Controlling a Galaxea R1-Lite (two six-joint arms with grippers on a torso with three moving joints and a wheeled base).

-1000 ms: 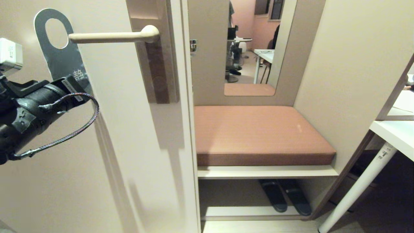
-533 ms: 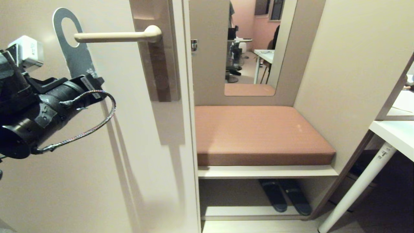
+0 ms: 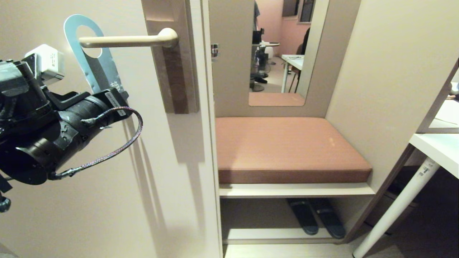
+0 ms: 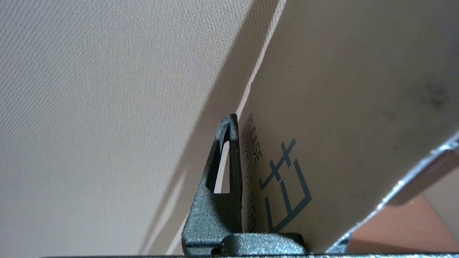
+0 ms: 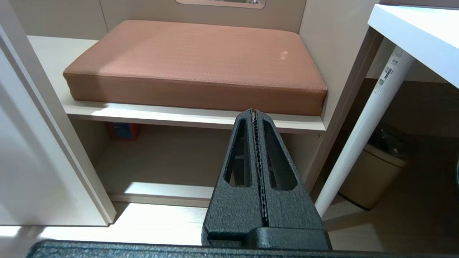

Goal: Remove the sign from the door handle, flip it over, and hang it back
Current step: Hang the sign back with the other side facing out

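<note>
Here, left end effector (image 3: 116, 94) pinching glossy card sign (image 3: 94, 68), hole round slim handle (image 3: 125, 40), right end effector (image 5: 259, 118) pressed together.

Sign (image 3: 94, 62): pale blue-grey face in head view; the other face (image 4: 344, 118) white with dark teal lettering and a teal character. Door handle (image 3: 125, 41) was cream, on a brown-grey plate (image 3: 175, 79). Door (image 3: 89, 197) was beige, finely textured. Left gripper (image 4: 229, 200) was matt black; braided cable (image 3: 114, 152) showed purple flecks. Cushion (image 3: 287, 147) was terracotta brown. Slippers (image 3: 315, 216) were dark navy.
</note>
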